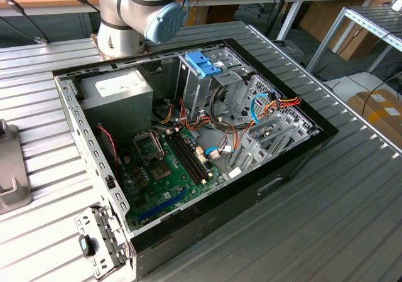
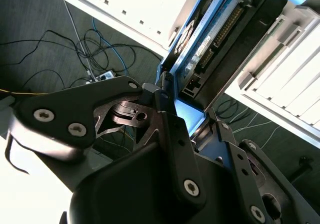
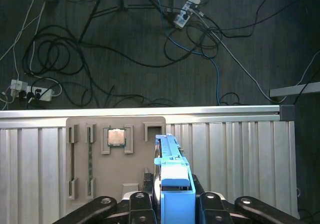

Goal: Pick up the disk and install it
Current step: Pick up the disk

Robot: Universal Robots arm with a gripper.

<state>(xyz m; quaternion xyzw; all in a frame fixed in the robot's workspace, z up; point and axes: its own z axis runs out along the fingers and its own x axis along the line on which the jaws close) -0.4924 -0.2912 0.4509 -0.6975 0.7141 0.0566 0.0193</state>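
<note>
Blue plastic frames the disk (image 3: 172, 169), which looks stiff, rather heavy and fragile. The gripper (image 3: 175, 203) clamps it across the blue edges.

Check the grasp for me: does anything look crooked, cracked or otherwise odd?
Nothing stands out. In the first wrist view the disk sits edge-on and roughly straight between the jaws, and its blue carrier looks intact.

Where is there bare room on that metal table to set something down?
The ribbed table is bare at the exterior view's right of the open computer case, and in the strip between case and grey holder. Inside the case, cables crowd the drive cage.
</note>
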